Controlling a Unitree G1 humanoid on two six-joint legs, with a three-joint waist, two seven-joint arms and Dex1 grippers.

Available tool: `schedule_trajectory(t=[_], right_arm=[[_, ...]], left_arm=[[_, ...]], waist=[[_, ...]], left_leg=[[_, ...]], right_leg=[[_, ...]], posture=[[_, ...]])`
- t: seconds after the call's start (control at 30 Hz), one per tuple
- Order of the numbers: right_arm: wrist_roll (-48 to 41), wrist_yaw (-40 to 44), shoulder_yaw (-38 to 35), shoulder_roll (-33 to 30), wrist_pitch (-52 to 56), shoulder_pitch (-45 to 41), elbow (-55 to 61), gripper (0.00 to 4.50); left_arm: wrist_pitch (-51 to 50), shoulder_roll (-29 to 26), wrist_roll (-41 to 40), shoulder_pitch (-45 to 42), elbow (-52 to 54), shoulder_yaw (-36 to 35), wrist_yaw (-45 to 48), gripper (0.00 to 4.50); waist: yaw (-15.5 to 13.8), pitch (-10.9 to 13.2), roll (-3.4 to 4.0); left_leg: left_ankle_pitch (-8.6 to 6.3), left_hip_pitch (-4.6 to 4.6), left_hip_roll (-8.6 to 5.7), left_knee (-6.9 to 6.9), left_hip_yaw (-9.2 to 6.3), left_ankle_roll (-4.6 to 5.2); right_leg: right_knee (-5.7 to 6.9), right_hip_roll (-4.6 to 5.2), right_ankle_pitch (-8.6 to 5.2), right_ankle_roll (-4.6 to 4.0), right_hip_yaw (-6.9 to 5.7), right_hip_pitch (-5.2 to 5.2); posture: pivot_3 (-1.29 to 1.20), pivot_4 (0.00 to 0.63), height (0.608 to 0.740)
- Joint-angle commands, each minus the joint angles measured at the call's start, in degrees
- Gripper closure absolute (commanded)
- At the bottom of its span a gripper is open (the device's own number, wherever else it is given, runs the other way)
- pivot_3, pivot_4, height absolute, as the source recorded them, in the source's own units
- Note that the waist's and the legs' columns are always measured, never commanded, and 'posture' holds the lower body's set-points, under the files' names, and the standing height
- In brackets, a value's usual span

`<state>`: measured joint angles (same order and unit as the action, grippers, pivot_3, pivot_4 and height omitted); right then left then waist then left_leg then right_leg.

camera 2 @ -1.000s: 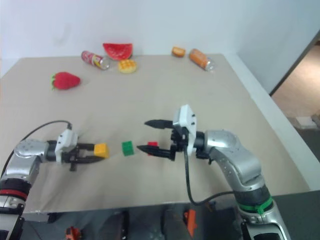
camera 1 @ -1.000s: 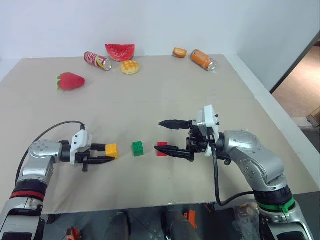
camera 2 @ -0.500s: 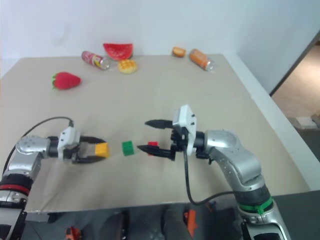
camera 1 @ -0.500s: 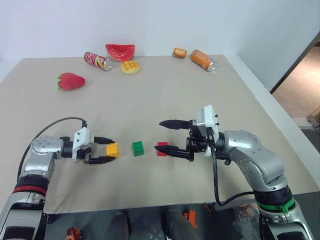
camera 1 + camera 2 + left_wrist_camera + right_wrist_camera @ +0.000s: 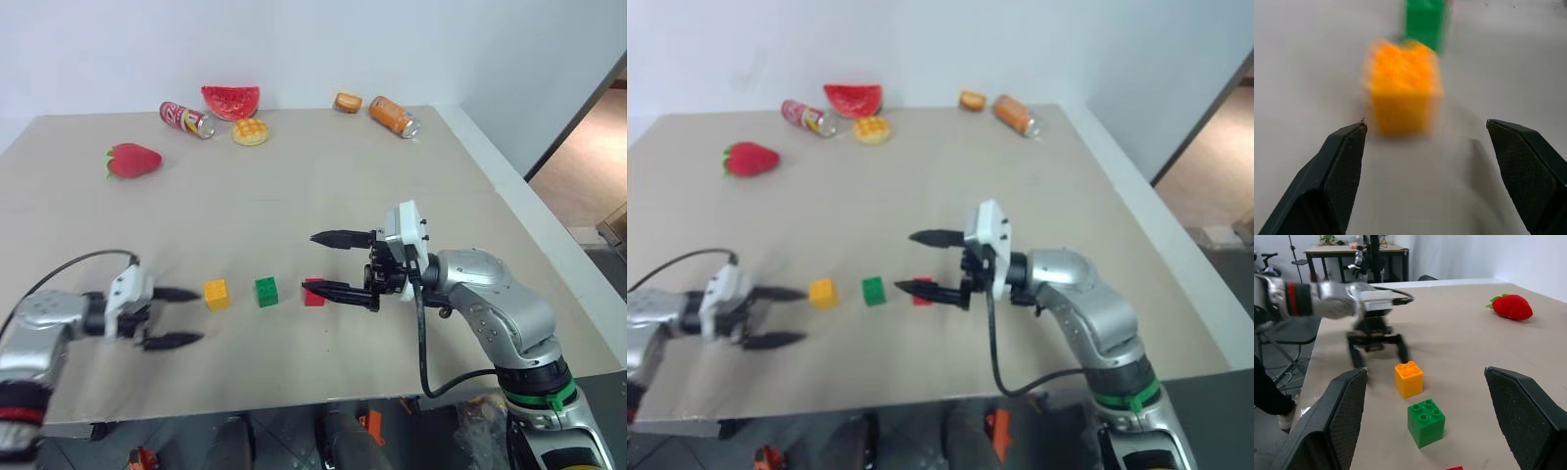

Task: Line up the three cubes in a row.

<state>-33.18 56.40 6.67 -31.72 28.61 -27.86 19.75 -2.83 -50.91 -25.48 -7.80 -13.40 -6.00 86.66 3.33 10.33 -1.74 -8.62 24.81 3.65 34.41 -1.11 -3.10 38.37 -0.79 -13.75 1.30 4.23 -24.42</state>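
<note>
Wide bare table (image 5: 323,201) across frame middle, free passage between far clutter and cube row. Yellow cube (image 5: 217,294), green cube (image 5: 266,291), red cube (image 5: 313,293) in line at lower centre, narrow gaps between. Left gripper (image 5: 174,316) spread, just clear of yellow cube at lower left. Right gripper (image 5: 323,263) fingers wide, lower one at red cube, blocking approach from right. Strawberry (image 5: 133,161), cans (image 5: 189,118), toys along upper edge

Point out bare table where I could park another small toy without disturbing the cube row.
Free: the wide middle of the table, between the strawberry, the far cans and the cube row. Also the near strip in front of the cubes. Crowded: yellow cube, green cube, red cube, flanked by the left gripper and right gripper.
</note>
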Motion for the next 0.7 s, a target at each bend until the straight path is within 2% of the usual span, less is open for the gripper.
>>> schedule_trajectory(t=[0.03,0.17,0.3,0.4,0.57,0.7], right_arm=[[0.35,1.57,-0.53,0.12,-1.82,-1.96,-0.84,0.53],[2.06,1.30,-0.18,1.14,-3.59,-3.06,-3.35,0.53],[6.92,-4.18,-1.32,3.43,-6.95,-3.53,-8.73,0.53],[12.76,-14.15,-4.15,5.85,-9.57,-4.36,-16.96,0.53],[19.01,-30.60,-9.19,10.68,-11.74,-4.62,-28.48,0.53],[21.50,-40.74,-12.43,14.95,-12.33,-2.81,-31.27,0.53]], left_arm=[[-10.37,-4.38,-5.47,4.69,6.57,-7.45,-2.82,0.46],[-14.17,-2.98,-5.71,4.93,2.94,-15.00,-13.92,0.46],[-15.67,3.00,-3.00,2.21,-0.16,-20.33,-32.83,0.46],[-14.97,9.18,0.44,2.16,2.93,-22.76,-47.49,0.46],[-13.53,17.58,0.38,6.91,10.74,-23.81,-55.52,0.46],[-14.46,23.10,-0.51,6.91,15.05,-23.71,-61.86,0.46]], waist=[[-0.16,0.01,0.01],[-0.68,0.03,0.05],[-0.67,0.02,0.03],[-0.71,-0.02,-0.04],[-0.72,-0.11,-0.18],[-0.72,-0.11,-0.19]], left_leg=[[0.00,-0.01,0.01,0.01,0.00,0.00],[0.05,-0.07,0.01,0.05,0.06,0.08],[0.06,-0.14,0.02,0.11,0.17,0.09],[0.07,-0.12,0.01,0.12,0.30,0.07],[0.03,-0.01,0.00,0.09,0.40,0.00],[0.03,-0.06,0.01,0.01,0.39,0.00]], right_leg=[[0.06,0.00,-0.02,-0.02,-0.01,-0.02],[0.13,0.10,-0.05,-0.06,-0.14,0.03],[0.12,0.14,-0.03,-0.02,-0.12,0.10],[0.13,0.17,0.04,0.08,-0.05,0.11],[0.08,0.17,0.21,0.44,0.06,0.02],[0.11,0.11,0.19,0.43,0.10,0.01]], posture=[[0.00,0.150,0.740],[0.00,0.150,0.740],[0.00,0.150,0.740],[0.00,0.150,0.740],[0.00,0.150,0.740],[0.00,0.150,0.740]])
